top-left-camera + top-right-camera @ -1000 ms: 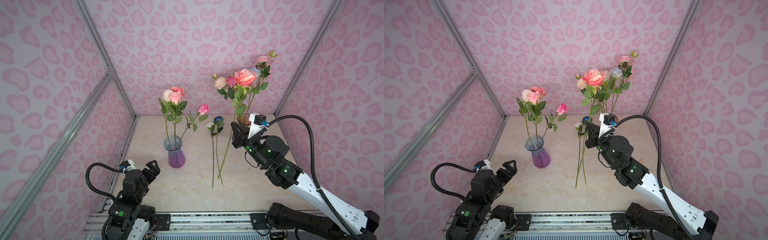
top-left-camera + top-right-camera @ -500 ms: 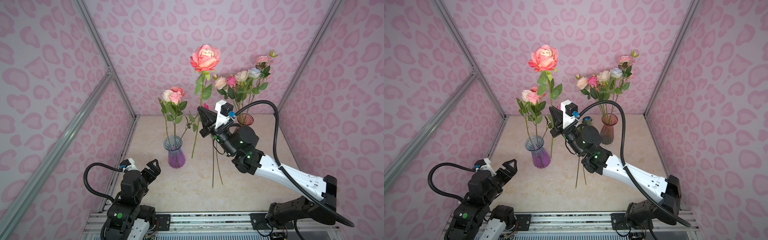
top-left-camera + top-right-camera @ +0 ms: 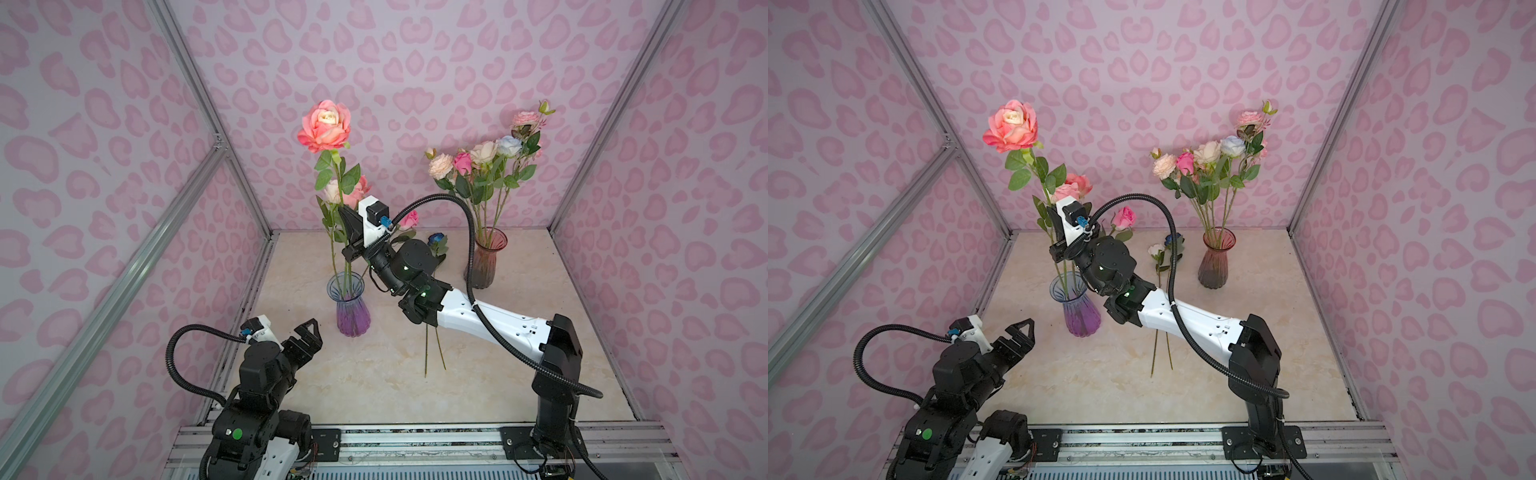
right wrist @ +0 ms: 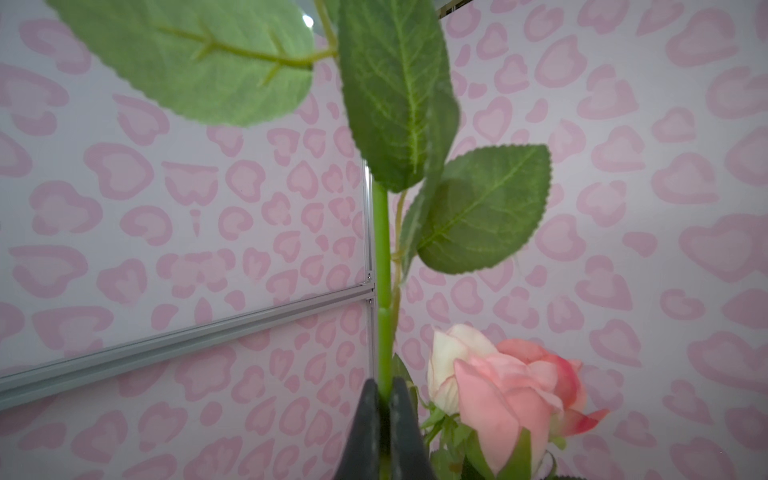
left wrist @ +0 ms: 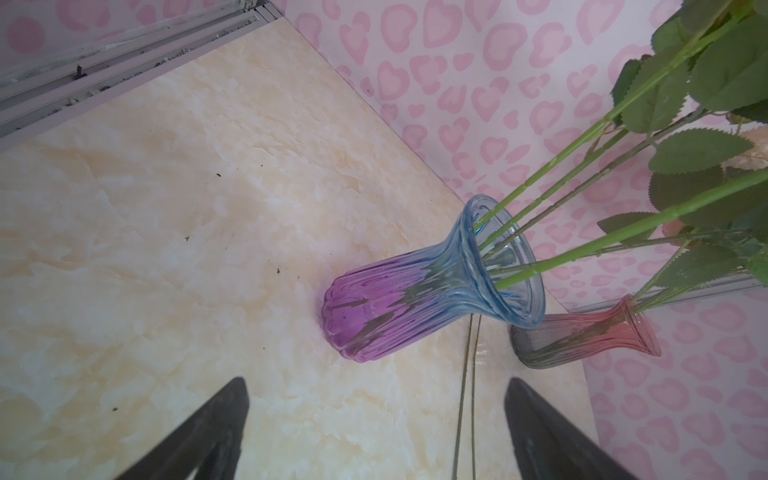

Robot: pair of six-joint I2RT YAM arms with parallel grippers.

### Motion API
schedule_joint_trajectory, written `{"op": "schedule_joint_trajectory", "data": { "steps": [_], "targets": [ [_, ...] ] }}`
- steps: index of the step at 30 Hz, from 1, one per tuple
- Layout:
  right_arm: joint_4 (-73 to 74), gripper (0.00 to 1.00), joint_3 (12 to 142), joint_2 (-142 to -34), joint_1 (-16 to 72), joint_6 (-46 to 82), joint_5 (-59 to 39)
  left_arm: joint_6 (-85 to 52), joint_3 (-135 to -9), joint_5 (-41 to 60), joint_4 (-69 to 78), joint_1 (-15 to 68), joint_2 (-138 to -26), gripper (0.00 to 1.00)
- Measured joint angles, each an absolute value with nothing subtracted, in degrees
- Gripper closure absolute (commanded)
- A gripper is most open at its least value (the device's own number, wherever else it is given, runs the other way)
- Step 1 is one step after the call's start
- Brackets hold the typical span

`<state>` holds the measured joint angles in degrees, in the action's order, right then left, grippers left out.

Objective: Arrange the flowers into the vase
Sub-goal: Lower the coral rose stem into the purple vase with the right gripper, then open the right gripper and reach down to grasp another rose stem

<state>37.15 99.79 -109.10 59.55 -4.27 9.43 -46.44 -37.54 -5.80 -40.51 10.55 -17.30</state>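
Note:
My right gripper (image 3: 348, 222) (image 3: 1054, 222) (image 4: 384, 390) is shut on the green stem (image 4: 382, 249) of a large pink-peach rose (image 3: 325, 131) (image 3: 1011, 126), which it holds upright. The stem's lower end reaches the mouth of the blue-and-purple glass vase (image 3: 351, 307) (image 3: 1080, 309) (image 5: 415, 307). That vase holds pink and cream roses (image 3: 347, 191) (image 4: 511, 386) and a small pink rose (image 3: 1124, 218). My left gripper (image 3: 307, 334) (image 3: 1019, 332) (image 5: 374, 382) hangs open and empty in front of the vase, to its left.
A red-and-grey vase (image 3: 484, 262) (image 3: 1214, 262) (image 5: 582, 336) at the back right holds several roses (image 3: 484, 156). A white rose (image 3: 1156, 249) and a dark blue rose (image 3: 436, 240) lie on the marble table, stems (image 3: 428, 349) towards the front. Pink patterned walls enclose three sides.
My right gripper has carried the large rose leftwards from beside the red-and-grey vase to above the blue-and-purple vase and brought its stem to the mouth. The left arm has barely moved.

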Motion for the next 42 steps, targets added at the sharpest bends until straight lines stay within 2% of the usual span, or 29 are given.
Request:
{"op": "schedule_joint_trajectory", "data": {
  "steps": [4, 13, 29, 37, 42],
  "targets": [
    [36.58, 0.97, 98.65, -110.17, 59.61, -5.26, 9.43, -46.41, -37.54, -5.76, -40.42, 10.57, -17.74, 0.03],
    [33.12, 0.73, 92.25, -110.1, 62.06, -6.28, 13.8, -46.37, -37.12, -5.41, -40.23, 10.55, -18.61, 0.03],
    [37.21, 0.73, 76.18, -99.63, 66.32, -11.4, 22.55, -45.01, -37.71, -4.51, -39.94, 10.57, -21.47, 0.03],
    [36.21, 0.73, 66.13, -84.07, 67.99, -8.8, 27.2, -44.34, -36.95, -3.86, -37.95, 10.57, -22.17, 0.02],
    [27.24, 0.73, 57.71, -76.47, 63.66, -1.87, 32.29, -45.89, -31.33, -0.58, -34.57, 10.57, -21.02, 0.01]
  ]
}}
